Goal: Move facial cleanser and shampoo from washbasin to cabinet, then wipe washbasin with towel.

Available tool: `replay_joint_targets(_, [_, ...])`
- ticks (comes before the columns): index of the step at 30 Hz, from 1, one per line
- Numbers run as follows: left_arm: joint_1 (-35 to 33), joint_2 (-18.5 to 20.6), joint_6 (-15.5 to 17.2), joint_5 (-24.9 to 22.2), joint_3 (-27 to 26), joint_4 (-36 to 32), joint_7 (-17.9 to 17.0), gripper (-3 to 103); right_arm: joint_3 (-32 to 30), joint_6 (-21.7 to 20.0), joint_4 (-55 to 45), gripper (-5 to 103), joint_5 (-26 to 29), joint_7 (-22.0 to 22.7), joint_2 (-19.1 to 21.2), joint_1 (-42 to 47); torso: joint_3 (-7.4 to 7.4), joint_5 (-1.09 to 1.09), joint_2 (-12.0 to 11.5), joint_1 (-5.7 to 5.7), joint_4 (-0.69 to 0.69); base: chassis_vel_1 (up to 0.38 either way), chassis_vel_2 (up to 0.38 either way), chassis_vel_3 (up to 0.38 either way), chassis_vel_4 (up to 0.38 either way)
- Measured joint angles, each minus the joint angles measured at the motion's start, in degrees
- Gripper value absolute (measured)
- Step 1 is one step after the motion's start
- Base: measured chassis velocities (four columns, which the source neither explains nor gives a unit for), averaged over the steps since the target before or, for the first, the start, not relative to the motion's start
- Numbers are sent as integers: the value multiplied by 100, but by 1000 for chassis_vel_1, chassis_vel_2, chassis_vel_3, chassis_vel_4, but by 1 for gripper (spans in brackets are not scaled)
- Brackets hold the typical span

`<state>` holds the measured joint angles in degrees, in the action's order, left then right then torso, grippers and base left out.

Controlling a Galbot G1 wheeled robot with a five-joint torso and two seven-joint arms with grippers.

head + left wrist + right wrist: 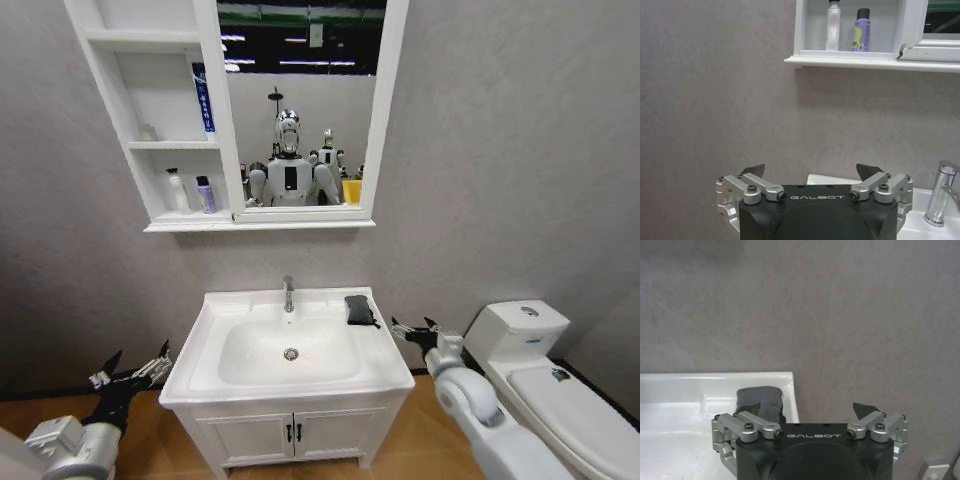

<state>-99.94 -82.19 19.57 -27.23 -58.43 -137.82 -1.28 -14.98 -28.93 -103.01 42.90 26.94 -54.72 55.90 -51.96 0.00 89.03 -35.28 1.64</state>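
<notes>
The white washbasin (215, 385) holds no bottles; its chrome tap (288, 293) stands at the back. The dark towel (360, 309) lies folded on the rim's right rear corner. A white bottle (177, 190) and a purple bottle (205, 194) stand in the lowest compartment of the cabinet (160, 145); which is the shampoo or the facial cleanser I cannot tell. My right gripper (414, 328) hovers open just right of the basin, the towel (762, 397) ahead of it (807, 407). My left gripper (138, 358) hangs open, low beside the basin's left edge.
A blue tube (203, 98) leans in the middle compartment beside the mirror (300, 100). A white toilet (540, 370) stands close on the right, behind my right arm. The two-door vanity (290, 435) is under the basin. The grey wall is close behind.
</notes>
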Motion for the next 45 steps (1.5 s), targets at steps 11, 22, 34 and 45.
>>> replay_joint_targets(11, [0,1,-1,0,0,1,1,100,1885,-23,3072,100,438,-152,-738,-2744,0,-2,0,0,2,0,0,0,0])
replay_joint_targets(22, [0,1,-1,0,0,0,3,100,2341,-176,4208,100,386,-2,-1522,-3309,1,-1,0,0,2,0,0,0,0])
replay_joint_targets(34, [0,1,-1,0,1,1,6,100,2245,-143,4555,100,52,46,-1664,-3349,1,0,0,1,2,0,0,0,0])
replay_joint_targets(45, [0,1,0,0,0,1,6,100,2076,77,4829,99,-349,-252,-1709,-3254,1,1,0,1,2,0,0,0,0])
